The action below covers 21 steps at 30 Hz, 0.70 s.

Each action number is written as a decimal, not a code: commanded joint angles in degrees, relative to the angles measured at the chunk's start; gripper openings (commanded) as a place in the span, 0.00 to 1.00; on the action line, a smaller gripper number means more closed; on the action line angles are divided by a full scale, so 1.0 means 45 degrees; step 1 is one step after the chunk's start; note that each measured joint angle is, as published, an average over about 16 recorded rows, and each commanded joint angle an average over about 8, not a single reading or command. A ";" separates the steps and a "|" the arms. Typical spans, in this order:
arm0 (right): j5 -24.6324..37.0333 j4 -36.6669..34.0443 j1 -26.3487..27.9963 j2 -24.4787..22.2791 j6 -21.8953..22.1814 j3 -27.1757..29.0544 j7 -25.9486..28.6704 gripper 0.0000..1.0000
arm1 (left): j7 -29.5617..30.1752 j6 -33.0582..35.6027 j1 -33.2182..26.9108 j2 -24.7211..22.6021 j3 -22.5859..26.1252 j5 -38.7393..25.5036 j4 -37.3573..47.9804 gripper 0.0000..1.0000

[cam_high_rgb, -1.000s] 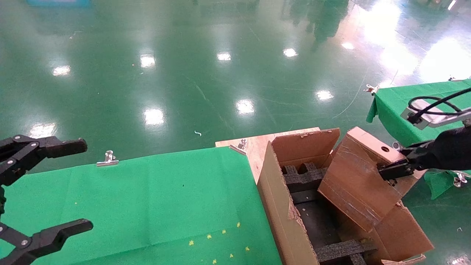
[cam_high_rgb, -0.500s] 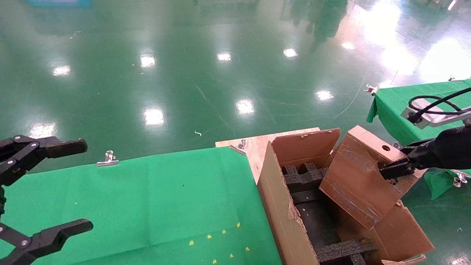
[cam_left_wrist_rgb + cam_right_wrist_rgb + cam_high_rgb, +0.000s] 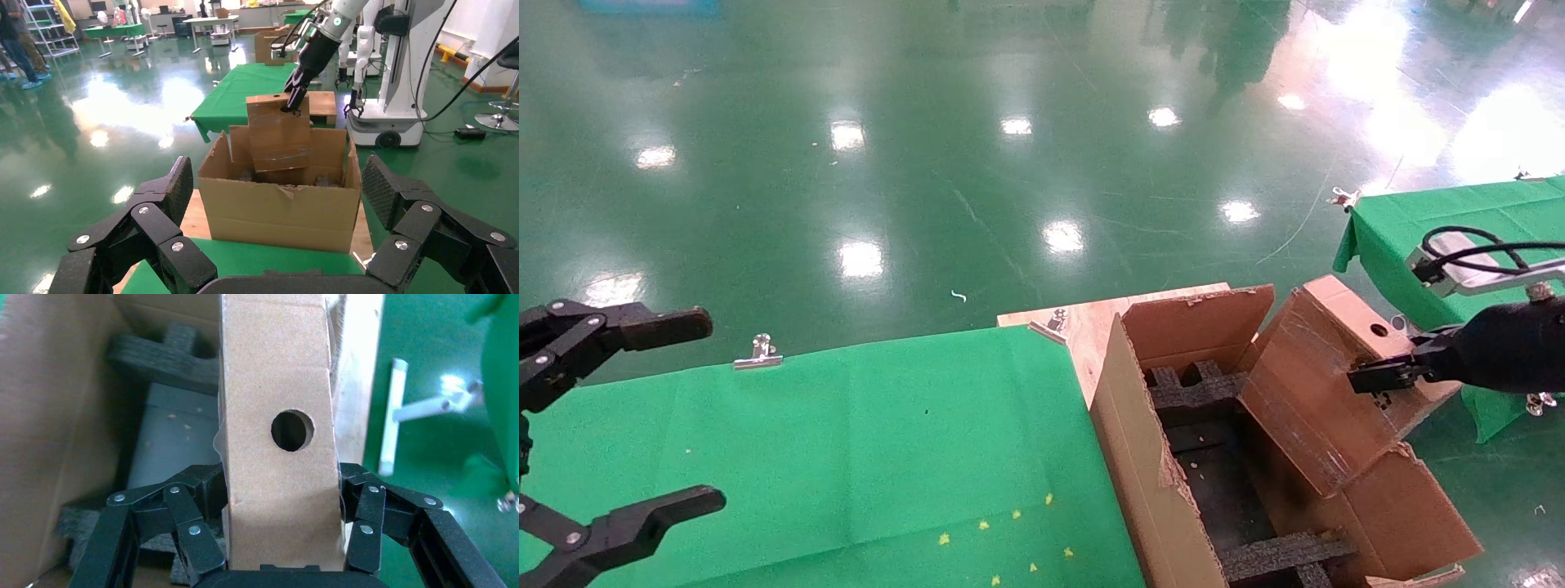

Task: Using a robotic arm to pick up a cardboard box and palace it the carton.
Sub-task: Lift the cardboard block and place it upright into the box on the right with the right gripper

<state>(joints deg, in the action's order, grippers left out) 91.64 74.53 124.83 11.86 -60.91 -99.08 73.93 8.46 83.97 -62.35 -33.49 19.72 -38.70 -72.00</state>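
The small cardboard box [image 3: 1324, 392] with a round hole in its narrow face hangs tilted over the right side of the carton [image 3: 1140, 441]. Its lower end dips inside the carton walls. My right gripper [image 3: 1385, 380] on the white robotic arm [image 3: 339, 18] is shut on the box's upper end. In the right wrist view its fingers [image 3: 196, 539] press both sides of the cardboard box [image 3: 278, 478], just below the hole. My left gripper [image 3: 715, 408] stays open and empty at the far left. From there it faces the carton [image 3: 278, 211].
Black foam inserts [image 3: 1193, 388] line the carton's floor. The carton stands on a wooden board [image 3: 1091, 322] beside a green-clothed table [image 3: 846, 441] held by metal clips [image 3: 758, 353]. A second green table [image 3: 1442, 220] lies at the right. Glossy green floor surrounds everything.
My right gripper has shifted a little left with the box. The box now stands steeper, its lower end swung back toward the carton's right wall. The left arm has not moved.
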 commanded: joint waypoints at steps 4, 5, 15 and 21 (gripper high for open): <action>0.1122 0.0685 -0.0239 0.0013 0.0312 -0.0270 0.2217 0.00 | 0.0000 0.0000 0.0000 0.0000 0.0001 0.0000 0.0000 1.00; 0.1278 0.0696 -0.0289 0.0086 0.0298 -0.0319 0.2588 0.00 | 0.0000 0.0000 0.0000 0.0000 0.0001 0.0000 0.0000 1.00; 0.2316 0.0735 -0.0826 0.0838 0.0205 -0.0743 0.5246 0.00 | -0.0001 -0.0001 -0.0001 0.0001 0.0002 0.0001 0.0000 1.00; 0.2638 0.0813 -0.1019 0.1028 0.0369 -0.0847 0.5878 0.00 | -0.0002 -0.0004 0.0002 0.0002 0.0001 0.0005 0.0004 1.00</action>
<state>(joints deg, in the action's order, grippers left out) 103.16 77.88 120.41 16.37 -59.40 -102.80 99.69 8.45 83.95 -62.35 -33.48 19.72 -38.68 -71.98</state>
